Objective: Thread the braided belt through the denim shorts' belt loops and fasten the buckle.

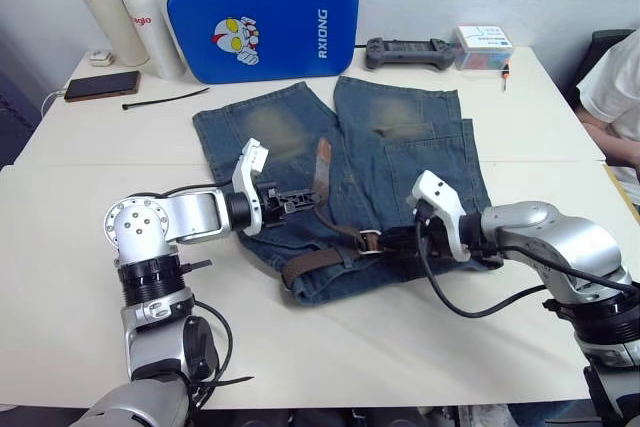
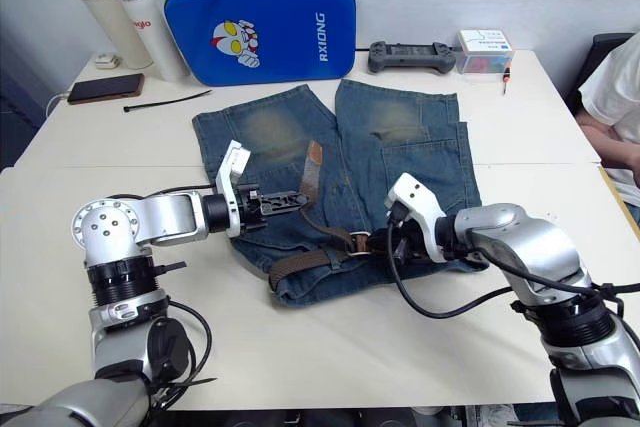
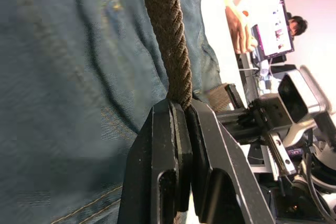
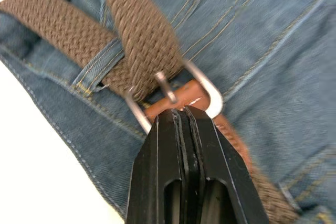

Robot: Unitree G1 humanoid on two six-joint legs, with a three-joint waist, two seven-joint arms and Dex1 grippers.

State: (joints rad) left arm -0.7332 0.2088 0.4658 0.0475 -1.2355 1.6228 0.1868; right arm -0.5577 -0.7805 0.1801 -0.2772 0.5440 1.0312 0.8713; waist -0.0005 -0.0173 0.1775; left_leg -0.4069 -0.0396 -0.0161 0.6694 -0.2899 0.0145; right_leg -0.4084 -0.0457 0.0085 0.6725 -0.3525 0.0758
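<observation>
A: Right wrist view: the right pincer (image 4: 185,113) is pressed together on the buckle (image 4: 176,95); left wrist view: the left pincer (image 1: 283,203) pinches the braided belt (image 1: 322,175) over the denim shorts (image 1: 400,147) mid-worktop.

B: Risk: the pin looks unseated, so pulling could slide the strap back out.

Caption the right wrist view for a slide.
Right gripper shut on the buckle, braided belt fed through its frame over the denim shorts.

head stereo overlooks table (image 1: 330,347); wrist cameras close
</observation>
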